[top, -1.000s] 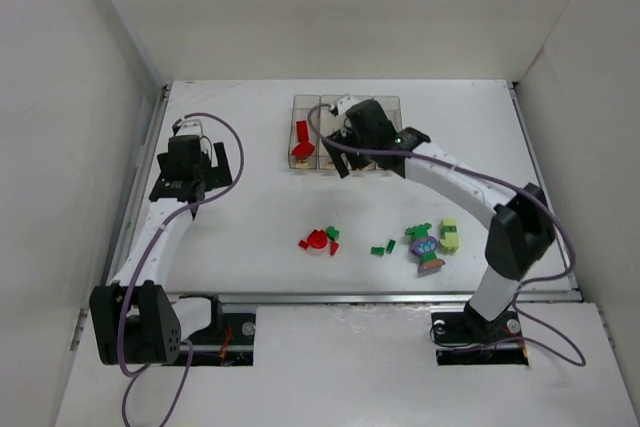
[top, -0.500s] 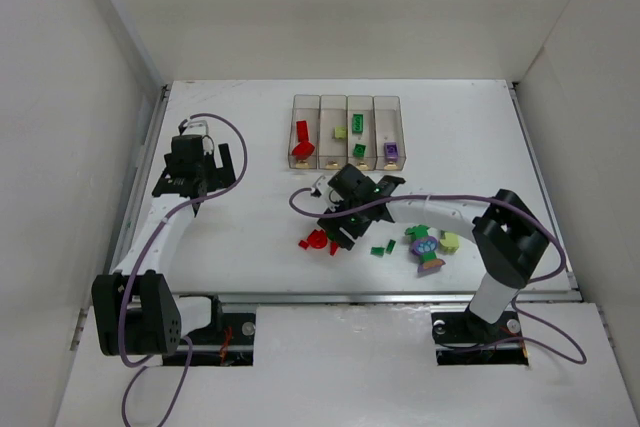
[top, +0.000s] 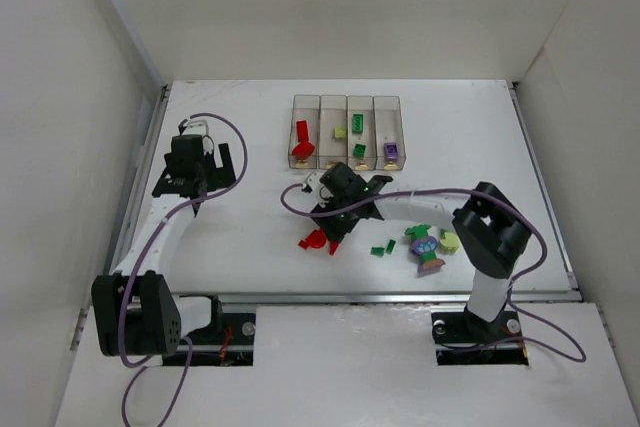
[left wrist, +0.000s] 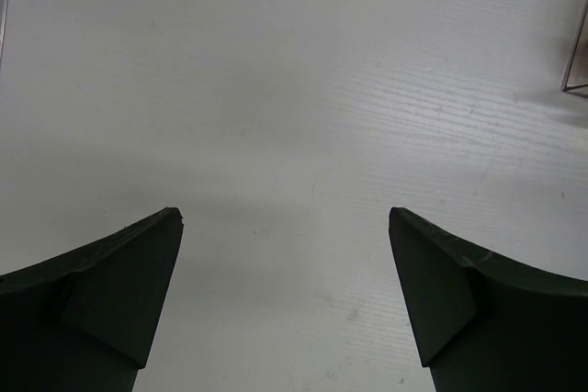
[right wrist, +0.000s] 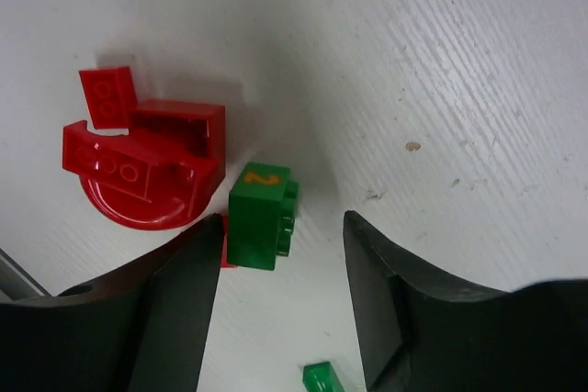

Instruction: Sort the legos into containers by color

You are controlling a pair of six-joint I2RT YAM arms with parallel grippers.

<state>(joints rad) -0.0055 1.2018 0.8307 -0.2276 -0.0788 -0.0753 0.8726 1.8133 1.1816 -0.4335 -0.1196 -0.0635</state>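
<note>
I am hovering my right pincer (right wrist: 283,227), half open and empty, astride the green lego (right wrist: 261,214) on the tabletop (right wrist: 441,89). It is lying just beside my 9 o'clock finger (right wrist: 175,300), long axis running 12 to 6.

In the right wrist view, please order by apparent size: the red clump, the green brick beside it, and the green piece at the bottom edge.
Largest: red clump.
Middle: green brick.
Smallest: green piece, partly cut off by the picture edge.
</note>
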